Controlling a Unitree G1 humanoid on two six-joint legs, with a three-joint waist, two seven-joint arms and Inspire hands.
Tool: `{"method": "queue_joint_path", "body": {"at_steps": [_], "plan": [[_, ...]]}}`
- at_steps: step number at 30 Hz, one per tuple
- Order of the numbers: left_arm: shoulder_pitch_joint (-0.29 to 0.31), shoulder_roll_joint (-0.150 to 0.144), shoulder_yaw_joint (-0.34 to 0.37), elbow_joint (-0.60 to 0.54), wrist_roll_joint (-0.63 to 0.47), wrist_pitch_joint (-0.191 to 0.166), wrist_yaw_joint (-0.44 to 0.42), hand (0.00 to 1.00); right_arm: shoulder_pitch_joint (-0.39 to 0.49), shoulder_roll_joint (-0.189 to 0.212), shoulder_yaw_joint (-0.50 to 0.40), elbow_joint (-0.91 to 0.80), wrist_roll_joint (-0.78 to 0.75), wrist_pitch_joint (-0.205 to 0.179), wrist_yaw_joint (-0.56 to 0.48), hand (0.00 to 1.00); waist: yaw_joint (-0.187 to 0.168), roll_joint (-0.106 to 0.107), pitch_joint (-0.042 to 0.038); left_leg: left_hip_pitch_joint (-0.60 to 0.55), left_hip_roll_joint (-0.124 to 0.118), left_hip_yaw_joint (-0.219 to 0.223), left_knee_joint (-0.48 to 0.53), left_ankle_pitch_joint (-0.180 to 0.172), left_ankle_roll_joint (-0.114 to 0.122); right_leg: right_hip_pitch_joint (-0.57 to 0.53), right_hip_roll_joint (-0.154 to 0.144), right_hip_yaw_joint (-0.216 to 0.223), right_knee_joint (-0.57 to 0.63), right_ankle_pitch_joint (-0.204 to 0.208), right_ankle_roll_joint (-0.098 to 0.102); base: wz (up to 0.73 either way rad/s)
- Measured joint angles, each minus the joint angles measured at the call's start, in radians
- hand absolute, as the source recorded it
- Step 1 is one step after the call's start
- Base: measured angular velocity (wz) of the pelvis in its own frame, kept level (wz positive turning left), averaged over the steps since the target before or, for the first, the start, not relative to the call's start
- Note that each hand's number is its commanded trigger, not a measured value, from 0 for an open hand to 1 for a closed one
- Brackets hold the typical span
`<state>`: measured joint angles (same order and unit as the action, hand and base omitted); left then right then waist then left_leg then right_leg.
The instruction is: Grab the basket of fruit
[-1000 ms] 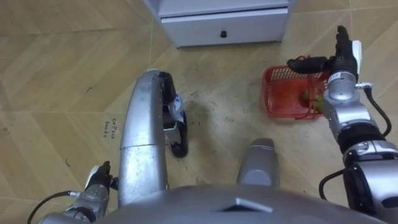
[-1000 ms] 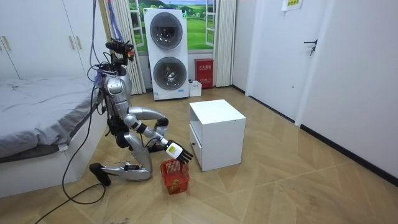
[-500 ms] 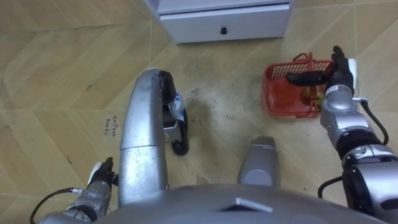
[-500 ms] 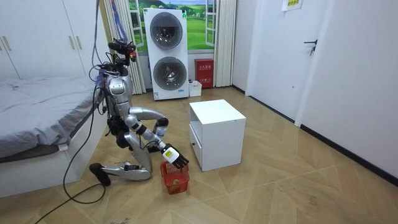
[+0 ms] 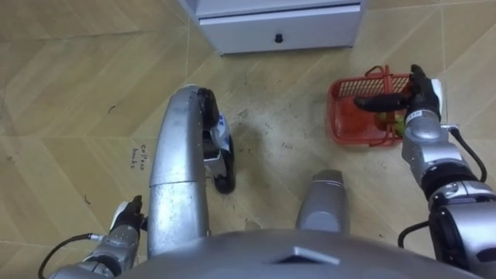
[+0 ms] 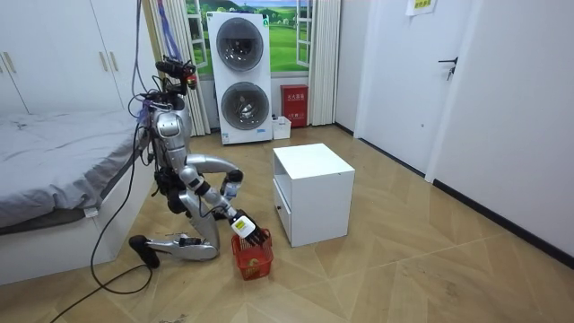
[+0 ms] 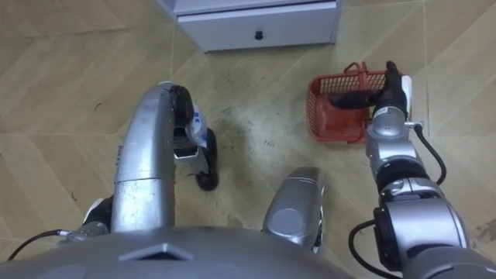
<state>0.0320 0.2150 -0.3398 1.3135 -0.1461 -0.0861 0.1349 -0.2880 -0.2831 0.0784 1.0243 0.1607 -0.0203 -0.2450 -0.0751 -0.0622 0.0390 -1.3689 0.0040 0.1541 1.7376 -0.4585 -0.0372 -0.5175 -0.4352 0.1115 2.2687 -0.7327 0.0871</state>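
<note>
1. One hand does the work. The right hand (image 5: 420,97) hangs over the basket with its fingers straight and its thumb stretched across the opening toward 9 o'clock. It is open and grips nothing.
2. At 7 o'clock, low by the floor (image 5: 77,93), the left hand (image 5: 124,222) is idle; it is open.
3. From the robot's body, the red fruit basket (image 5: 341,124) stands on the floor at 2 o'clock, under the right hand. Something green, probably fruit (image 5: 390,118), lies inside.
4. I judge the basket to be light plastic lattice, stiff enough to lift, but its thin walls may bend under a hard squeeze. The fruit can roll if the basket tilts. The best hold seems to be the thin handle (image 5: 378,74) at the 12 o'clock rim, lifted level.
5. The white cabinet (image 5: 279,31) stands at 12 o'clock, near the basket but apart from it. At 3 o'clock of the basket the floor is open, and straight up looks free.
</note>
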Motion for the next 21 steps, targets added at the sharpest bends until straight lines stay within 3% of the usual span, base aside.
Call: {"method": "queue_joint_path", "body": {"at_steps": [3,4,5,6,7,21], "plan": [[0.0,0.0,0.0,0.0,0.0,0.0,0.0,0.0,0.0,-0.001,0.0,0.006,0.002,0.0,0.008,0.03,0.002,0.0,-0.0001,0.0,0.001,0.002,-0.003,0.001,-0.002,-0.004,-0.001,0.002,0.001,0.0,0.0,0.0],[0.0,0.0,0.0,0.0,0.0,-0.001,0.0,0.0,-0.002,-0.001,0.001,0.018,0.009,-0.001,0.008,0.39,0.004,0.0,-0.0002,0.0,0.001,0.002,-0.003,0.001,-0.002,-0.004,0.0,0.002,0.001,0.0,0.0,0.0],[0.0,-0.001,0.0,0.0,0.0,-0.001,0.0,0.0,-0.003,-0.001,0.003,0.034,0.012,-0.001,0.008,0.64,0.005,0.0,-0.0002,0.0,0.0,0.003,-0.003,0.001,-0.002,-0.004,0.0,0.003,0.001,0.0,0.0,0.0],[0.0,-0.001,0.0,0.001,0.0,-0.001,0.0,0.0,-0.003,-0.001,0.008,0.042,0.014,-0.001,0.008,0.72,0.005,0.0,-0.0002,0.0,0.0,0.003,-0.003,0.001,-0.002,-0.004,0.0,0.003,0.001,0.0,0.0,0.0],[-0.001,-0.001,0.0,0.001,0.0,-0.001,-0.001,0.0,-0.003,0.0,0.014,0.06,0.025,-0.001,0.009,1.0,0.006,0.0,-0.0002,0.0,0.0,0.003,-0.003,0.001,-0.002,-0.004,-0.001,0.003,0.001,0.0,0.0,0.0],[-0.002,-0.002,0.0,-0.001,0.0,-0.006,-0.013,0.0,-0.003,-0.006,0.017,0.118,0.066,0.002,0.043,1.0,0.025,0.012,-0.0011,-0.005,0.004,0.005,-0.005,0.002,-0.004,-0.007,-0.001,-0.007,0.002,0.0,0.001,0.0]]}}
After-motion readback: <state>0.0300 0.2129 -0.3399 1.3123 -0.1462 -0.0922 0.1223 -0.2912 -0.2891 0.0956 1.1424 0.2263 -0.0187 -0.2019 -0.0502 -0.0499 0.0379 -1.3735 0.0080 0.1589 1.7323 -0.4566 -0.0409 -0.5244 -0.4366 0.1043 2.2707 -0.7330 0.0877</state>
